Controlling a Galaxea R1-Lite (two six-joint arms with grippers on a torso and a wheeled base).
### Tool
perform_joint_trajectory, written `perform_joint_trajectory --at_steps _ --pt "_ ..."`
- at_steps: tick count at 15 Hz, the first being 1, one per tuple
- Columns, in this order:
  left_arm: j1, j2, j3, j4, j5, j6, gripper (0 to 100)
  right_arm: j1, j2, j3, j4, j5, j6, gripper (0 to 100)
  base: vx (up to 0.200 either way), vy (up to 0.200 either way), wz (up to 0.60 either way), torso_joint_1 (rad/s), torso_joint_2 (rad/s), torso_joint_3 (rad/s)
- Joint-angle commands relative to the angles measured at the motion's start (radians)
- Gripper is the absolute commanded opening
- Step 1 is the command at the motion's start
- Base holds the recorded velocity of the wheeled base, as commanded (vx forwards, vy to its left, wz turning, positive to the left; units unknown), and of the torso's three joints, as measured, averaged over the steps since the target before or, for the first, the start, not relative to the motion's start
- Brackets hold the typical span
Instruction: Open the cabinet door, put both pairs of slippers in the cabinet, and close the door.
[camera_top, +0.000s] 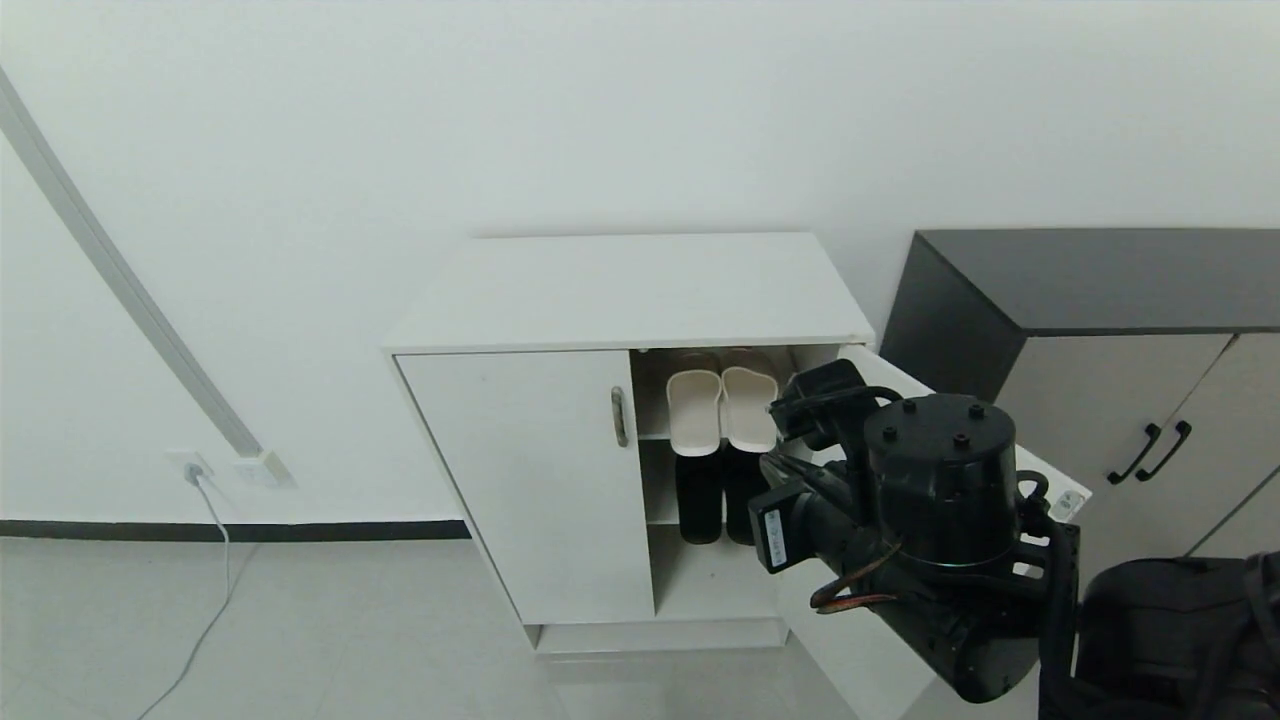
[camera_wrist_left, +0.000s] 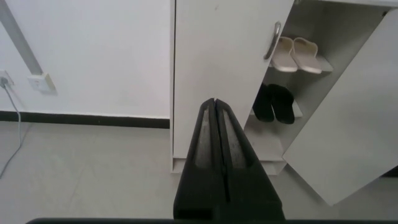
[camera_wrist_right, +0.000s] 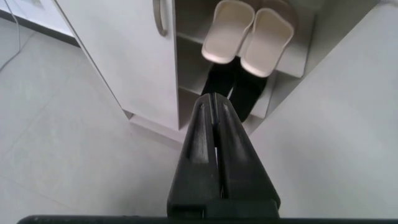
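The head view sets the right arm before the cabinet's (camera_top: 620, 290) swung-out right door (camera_top: 850, 645), with the white slippers (camera_top: 720, 410) on the upper shelf and the black slippers (camera_top: 712, 495) one shelf below, while the wrist views add that the left gripper (camera_wrist_left: 214, 102) and right gripper (camera_wrist_right: 214, 98) are each pressed closed, holding nothing
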Motion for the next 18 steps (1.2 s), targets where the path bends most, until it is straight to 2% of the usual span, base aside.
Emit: perform_joint_trajectory --at_steps 1,4,9,13,18 --pt "0.000 0.001 0.000 0.000 0.000 0.000 0 -0.003 0.002 0.001 -0.001 0.001 0.000 0 0.000 0.000 0.00 0.266 -0.58 -0.330" --pt "0.000 0.001 0.002 0.000 0.002 0.020 0 -0.009 0.002 0.004 -0.001 0.003 0.003 0 0.000 0.000 0.00 0.268 -0.60 -0.338" --pt "0.000 0.001 0.000 0.000 -0.001 0.018 0 -0.052 -0.003 0.001 -0.002 0.006 0.000 0 0.000 0.000 0.00 0.202 -0.42 -0.229" --pt "0.000 0.001 0.002 0.000 -0.001 0.018 0 -0.054 -0.003 0.004 -0.001 0.006 -0.008 0 0.000 0.000 0.00 0.026 -0.04 -0.026" --pt "0.000 0.001 0.000 0.000 -0.001 0.023 0 -0.054 -0.003 0.006 -0.001 0.006 -0.009 0 0.000 0.000 -0.60 0.002 0.00 0.000"
